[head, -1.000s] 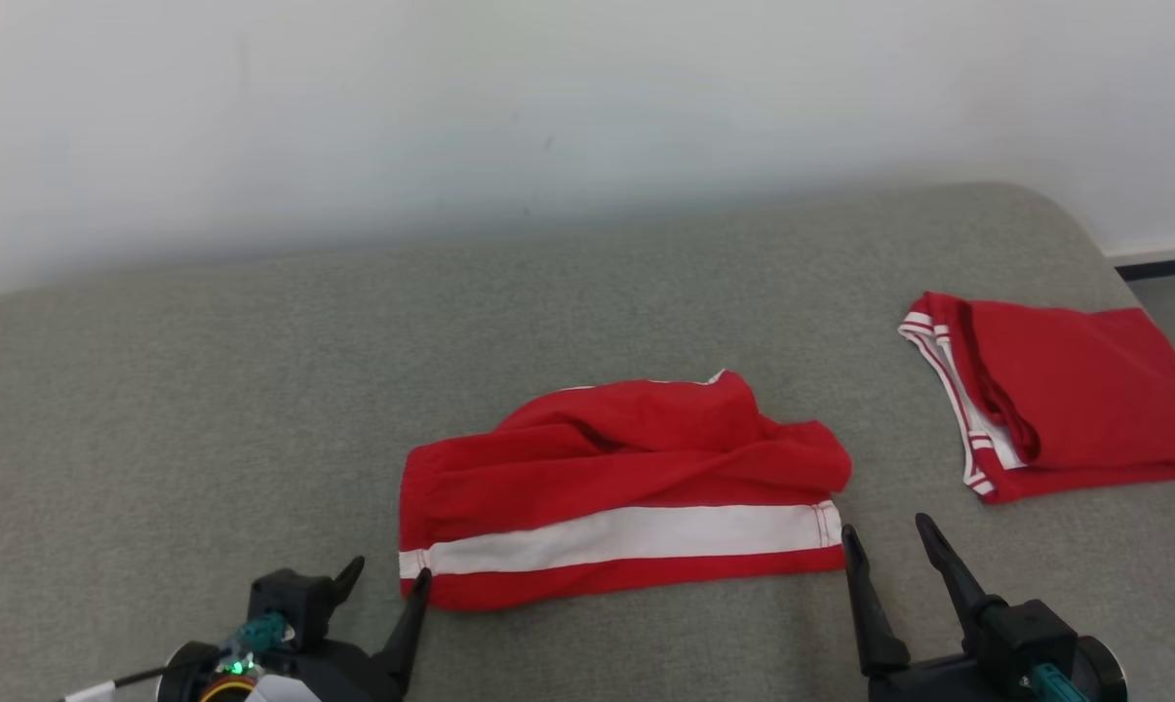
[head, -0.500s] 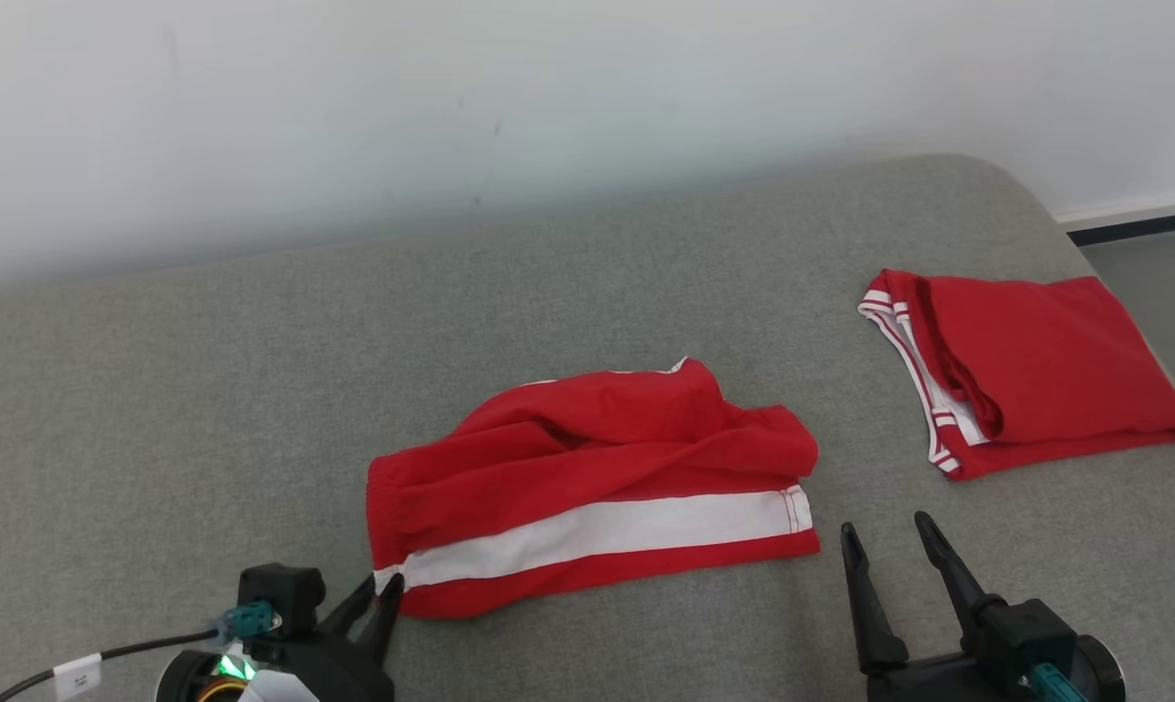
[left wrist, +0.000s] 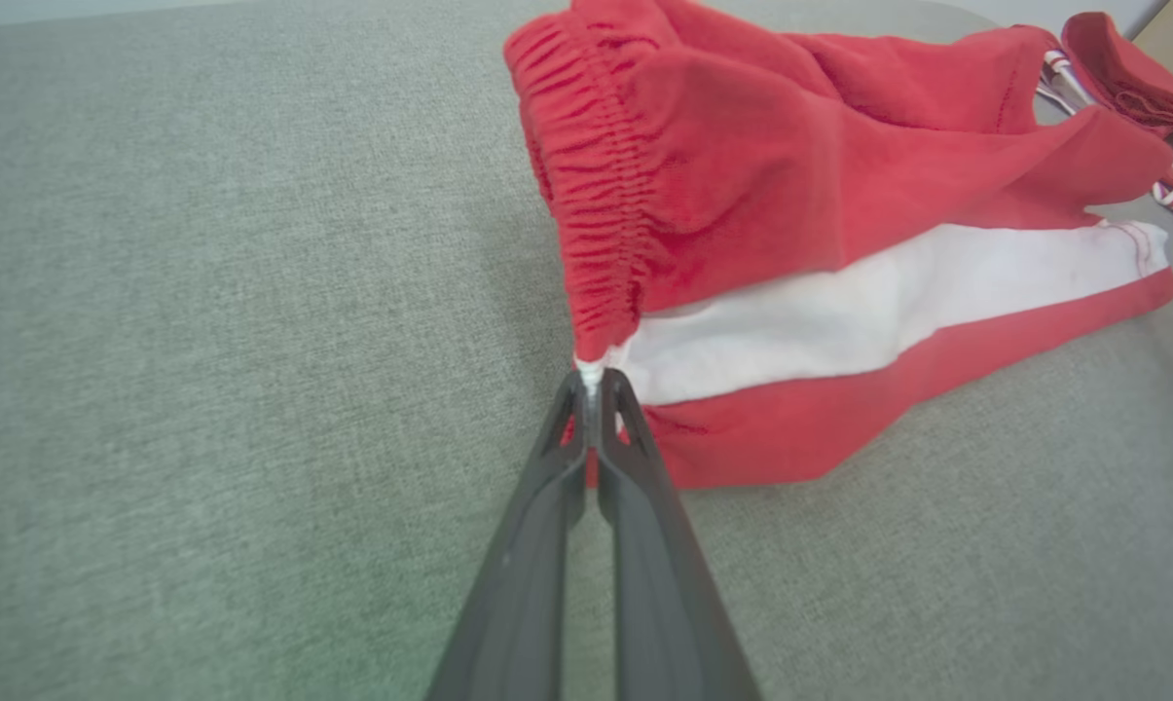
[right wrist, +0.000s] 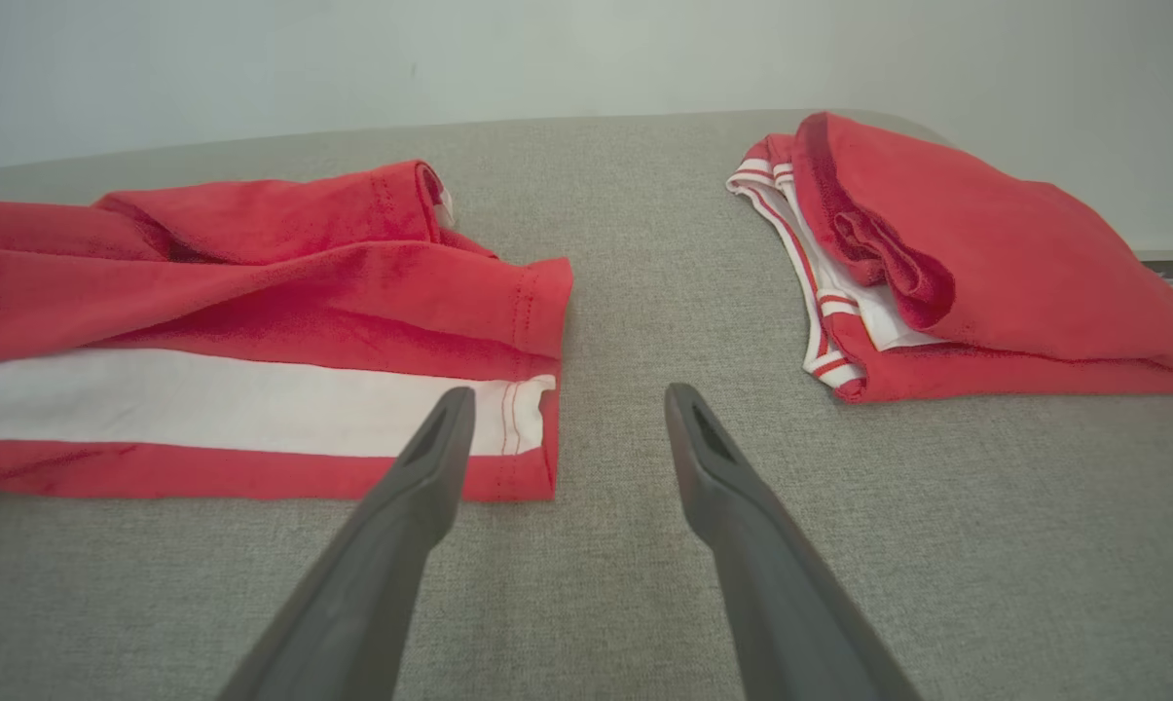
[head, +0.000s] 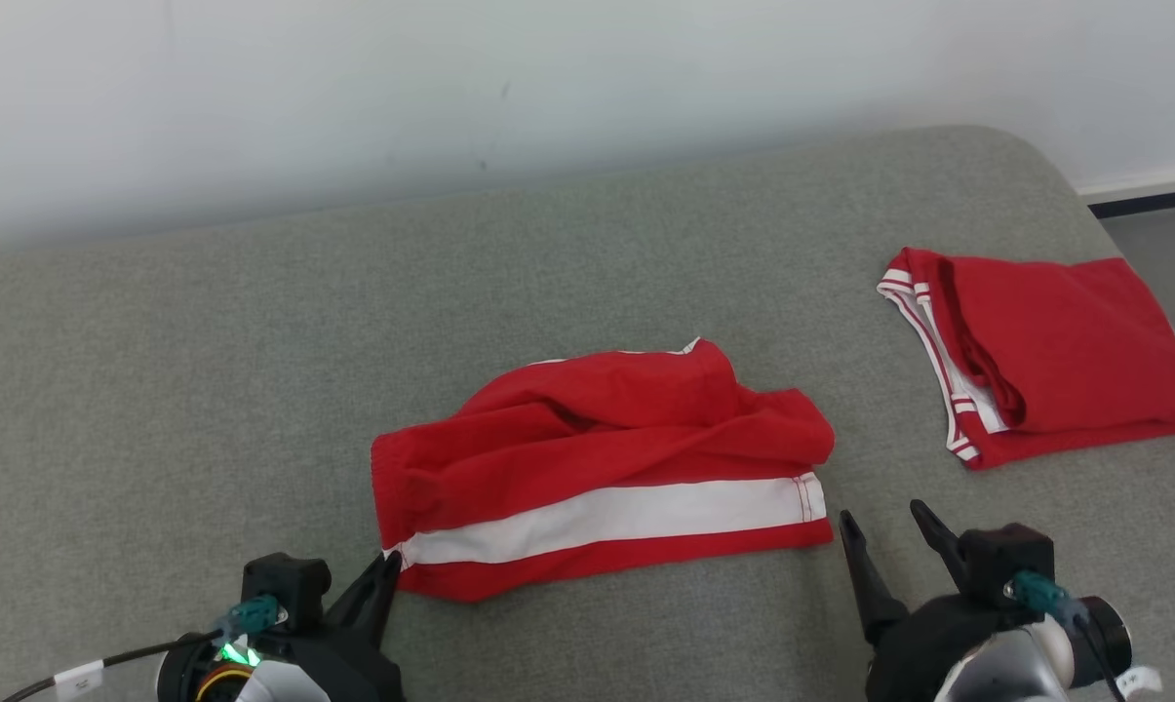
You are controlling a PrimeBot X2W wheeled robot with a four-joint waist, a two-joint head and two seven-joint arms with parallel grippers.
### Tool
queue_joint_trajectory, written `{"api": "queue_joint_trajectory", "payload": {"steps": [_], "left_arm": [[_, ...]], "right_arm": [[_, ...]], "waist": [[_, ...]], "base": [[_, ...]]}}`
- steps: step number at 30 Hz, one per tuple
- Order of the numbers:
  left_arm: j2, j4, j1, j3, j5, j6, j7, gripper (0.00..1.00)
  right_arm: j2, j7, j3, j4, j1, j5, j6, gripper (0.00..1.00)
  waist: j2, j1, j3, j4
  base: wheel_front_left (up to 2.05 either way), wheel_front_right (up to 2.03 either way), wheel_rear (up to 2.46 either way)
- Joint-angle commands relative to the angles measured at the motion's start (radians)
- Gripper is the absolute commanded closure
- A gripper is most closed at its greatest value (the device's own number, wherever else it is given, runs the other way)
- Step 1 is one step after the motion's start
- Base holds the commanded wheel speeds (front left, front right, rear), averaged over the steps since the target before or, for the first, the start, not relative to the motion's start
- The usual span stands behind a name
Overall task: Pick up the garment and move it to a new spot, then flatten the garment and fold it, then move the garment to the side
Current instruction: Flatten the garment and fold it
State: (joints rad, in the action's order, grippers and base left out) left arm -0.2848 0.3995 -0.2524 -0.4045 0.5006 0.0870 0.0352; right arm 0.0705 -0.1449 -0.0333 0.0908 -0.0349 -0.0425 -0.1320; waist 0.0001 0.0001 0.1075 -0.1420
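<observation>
The garment (head: 597, 458) is a pair of red shorts with a broad white side stripe, lying rumpled in the middle of the grey surface. My left gripper (head: 388, 565) is shut on the garment's near-left waistband corner; the left wrist view shows the garment (left wrist: 839, 224) with the left gripper's tips (left wrist: 591, 385) pinching the white edge. My right gripper (head: 880, 522) stands open just right of the garment's near-right hem corner, apart from the cloth. In the right wrist view the right gripper (right wrist: 562, 404) has its left finger over the hem of the garment (right wrist: 255, 292).
A second red garment with white trim (head: 1045, 351) lies folded at the right, near the rounded edge of the grey padded surface (head: 207, 390). A pale wall (head: 548, 78) runs behind. Floor (head: 1167, 253) shows past the far right edge.
My left gripper went from open to shut on the garment's waistband corner. The head camera shifted, so the whole picture moved. The right gripper stayed open.
</observation>
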Motion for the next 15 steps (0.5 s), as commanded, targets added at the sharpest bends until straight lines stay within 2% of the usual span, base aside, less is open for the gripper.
{"api": "queue_joint_trajectory", "payload": {"steps": [1,6,10,15], "left_arm": [[0.004,-0.005,-0.001,-0.001,-0.001,-0.006,-0.009,1.0],[0.022,-0.016,0.005,-0.014,-0.008,-0.016,-0.026,1.0],[0.029,-0.008,-0.01,-0.024,-0.01,-0.014,-0.029,1.0],[0.024,-0.001,-0.023,-0.026,-0.008,-0.012,-0.036,1.0]], "right_arm": [[0.001,-0.028,-0.003,-0.009,-0.009,-0.004,0.002,0.0],[0.019,-0.194,-0.028,-0.04,-0.041,-0.01,0.002,0.0],[0.033,-0.238,-0.018,-0.04,-0.064,-0.015,0.002,0.0],[0.061,-0.272,0.012,0.021,-0.11,-0.034,0.002,0.0]], "waist": [[-0.0001,-0.0001,0.016,0.006],[-0.0001,-0.0001,0.038,0.026],[-0.0001,-0.0001,0.045,0.038],[-0.0001,-0.0001,0.051,0.045]], "base": [[0.0,0.0,0.0],[0.0,0.0,0.0],[0.0,0.0,0.0],[0.0,0.0,0.0]]}}
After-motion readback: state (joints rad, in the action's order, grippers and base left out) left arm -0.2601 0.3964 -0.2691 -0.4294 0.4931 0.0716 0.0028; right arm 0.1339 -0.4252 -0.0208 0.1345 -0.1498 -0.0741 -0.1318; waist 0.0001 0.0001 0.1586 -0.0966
